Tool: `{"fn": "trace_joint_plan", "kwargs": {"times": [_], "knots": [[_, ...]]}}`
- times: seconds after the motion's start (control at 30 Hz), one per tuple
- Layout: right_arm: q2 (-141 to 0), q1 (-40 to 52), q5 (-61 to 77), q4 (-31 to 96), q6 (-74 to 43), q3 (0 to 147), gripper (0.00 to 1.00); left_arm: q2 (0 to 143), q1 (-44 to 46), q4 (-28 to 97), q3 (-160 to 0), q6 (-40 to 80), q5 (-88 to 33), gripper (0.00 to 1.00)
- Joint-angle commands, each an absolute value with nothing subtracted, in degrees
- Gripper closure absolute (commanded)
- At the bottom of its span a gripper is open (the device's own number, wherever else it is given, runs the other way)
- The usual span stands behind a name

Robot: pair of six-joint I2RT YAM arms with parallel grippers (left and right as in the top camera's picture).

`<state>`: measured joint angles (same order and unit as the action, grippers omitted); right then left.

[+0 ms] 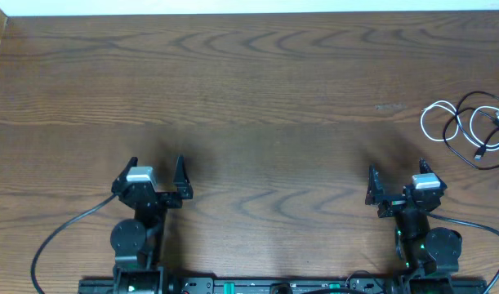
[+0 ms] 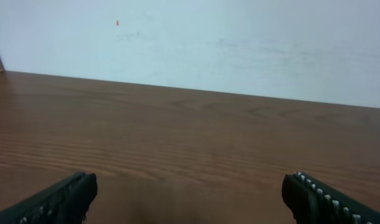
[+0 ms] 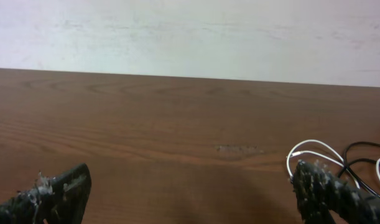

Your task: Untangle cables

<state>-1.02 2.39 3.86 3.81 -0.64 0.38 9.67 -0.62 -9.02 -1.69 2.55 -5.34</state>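
Black two-finger left pincer (image 1: 157, 163) sits near the front of the brown wood-grain table (image 1: 249, 82), fingers apart, nothing btwn them. Its wrist view shows only bare wood ahead. Black two-finger right pincer (image 1: 398, 173) is likewise spread wide and holds nothing.

Both cables lie at the far right of the table, ahead of and to the right of the right pincer and well apart from the left pincer. The thin white cord (image 1: 423, 122) makes two loose loops. The thin black cord (image 1: 447, 135) runs through and around them, w/ crossings in the middle of the heap. Which strand lies over which can't be told at this res.

Handling, as a judgement: both cords look v. light, limp and smooth-jacketed, so one will prob. drag the other along when pulled. A thin strand flat on wood is also easy to miss or let slip. Only the plugs look stiff. Best holds, prob.:
- white cord: its outer left loop, which lies clear of the black cord, or its small white plug end (image 1: 480, 153) at the far right of the heap
- black cord: its lower sweep

Right pincer is the nearer one. Pinning one cord while drawing the other off slowly should avoid tightening the crossings.
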Motion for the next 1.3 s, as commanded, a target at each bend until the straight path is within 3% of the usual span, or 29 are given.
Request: {"fn": "trace_joint_plan", "kwargs": {"times": [0.0, 0.23, 1.27], "knots": [[-0.9, 3.1, 4.2, 4.0, -1.2, 0.3, 0.01, 5.9, -0.4, -7.3, -0.2, 0.8, -3.7, 0.0], [-0.9, 3.1, 4.2, 4.0, -1.2, 0.3, 0.01, 0.1, -0.4, 4.0, -0.2, 0.2, -3.7, 0.01], [-0.9, 3.1, 4.2, 4.0, -1.2, 0.3, 0.01, 0.3, -0.4, 3.8, -0.2, 0.2, -3.6, 0.0]]}}
